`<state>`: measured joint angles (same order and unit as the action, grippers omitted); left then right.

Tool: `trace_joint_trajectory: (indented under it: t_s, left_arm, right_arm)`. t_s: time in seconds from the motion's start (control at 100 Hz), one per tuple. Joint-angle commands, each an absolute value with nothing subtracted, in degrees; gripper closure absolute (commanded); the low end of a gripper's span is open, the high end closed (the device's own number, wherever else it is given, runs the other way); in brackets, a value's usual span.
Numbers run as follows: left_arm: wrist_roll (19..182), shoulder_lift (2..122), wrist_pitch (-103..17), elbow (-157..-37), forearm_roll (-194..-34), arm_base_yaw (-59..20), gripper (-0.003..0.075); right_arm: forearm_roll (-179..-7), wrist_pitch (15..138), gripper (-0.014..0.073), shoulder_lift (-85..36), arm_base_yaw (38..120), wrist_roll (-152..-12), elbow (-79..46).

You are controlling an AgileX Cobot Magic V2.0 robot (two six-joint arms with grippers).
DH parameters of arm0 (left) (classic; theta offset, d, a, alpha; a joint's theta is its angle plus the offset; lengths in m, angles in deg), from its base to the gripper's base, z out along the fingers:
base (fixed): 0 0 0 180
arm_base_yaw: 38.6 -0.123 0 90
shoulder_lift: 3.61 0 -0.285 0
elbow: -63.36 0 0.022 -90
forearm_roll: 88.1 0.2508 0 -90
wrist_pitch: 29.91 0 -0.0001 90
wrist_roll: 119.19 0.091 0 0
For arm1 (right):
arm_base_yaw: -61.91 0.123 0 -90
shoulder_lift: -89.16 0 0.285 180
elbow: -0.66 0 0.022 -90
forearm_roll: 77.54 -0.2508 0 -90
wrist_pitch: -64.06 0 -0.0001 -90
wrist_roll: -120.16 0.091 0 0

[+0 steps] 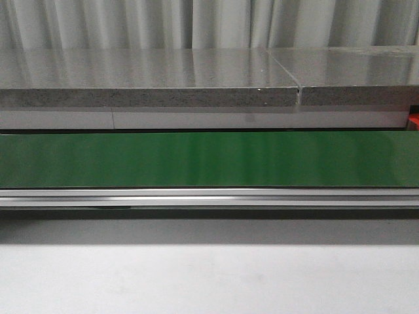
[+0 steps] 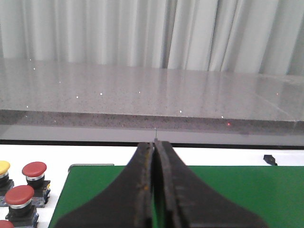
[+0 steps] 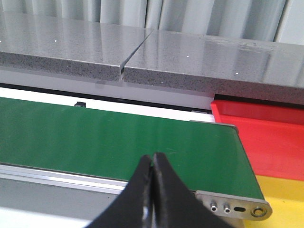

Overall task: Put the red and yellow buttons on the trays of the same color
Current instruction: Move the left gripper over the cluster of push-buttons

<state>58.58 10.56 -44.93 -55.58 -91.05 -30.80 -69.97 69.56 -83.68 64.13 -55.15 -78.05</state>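
Observation:
In the left wrist view, red buttons and a yellow button stand on black bases on the white surface beside the end of the green belt. My left gripper is shut and empty above that belt end. In the right wrist view, the red tray and the yellow tray lie past the belt's other end. My right gripper is shut and empty over the belt's near rail. Neither gripper shows in the front view.
The green conveyor belt runs across the front view, with a metal rail along its near side. A grey stone counter stands behind it. A metal end bracket caps the belt near the trays.

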Motion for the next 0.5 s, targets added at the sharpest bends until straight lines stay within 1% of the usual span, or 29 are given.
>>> trace_joint_trajectory:
  t_s: [0.0, 0.11, 0.18, 0.3, 0.49]
  left_arm:
    - [58.1, 16.4, -48.6, -63.8, -91.4, -30.6, 0.0739]
    - [58.1, 24.0, -59.8, -71.9, -91.0, -30.6, 0.0739]
    - [58.1, 28.3, -64.3, -76.4, -90.9, -30.6, 0.0739]
    - [58.1, 33.8, -67.8, -81.1, -91.7, -30.6, 0.0739]
    - [58.1, 37.8, -68.0, -82.1, -92.1, -30.6, 0.0739]
  right_arm:
    - [-69.2, 65.0, 0.0662, -84.5, 64.2, -55.3, -77.5]
    - [-69.2, 65.0, 0.0662, -84.5, 64.2, -55.3, -77.5]
    - [-69.2, 65.0, 0.0662, -84.5, 64.2, -55.3, -77.5]
    - [-69.2, 65.0, 0.0662, -84.5, 64.2, -55.3, -77.5]
    - [-69.2, 65.0, 0.0662, -84.5, 64.2, -55.3, -77.5]
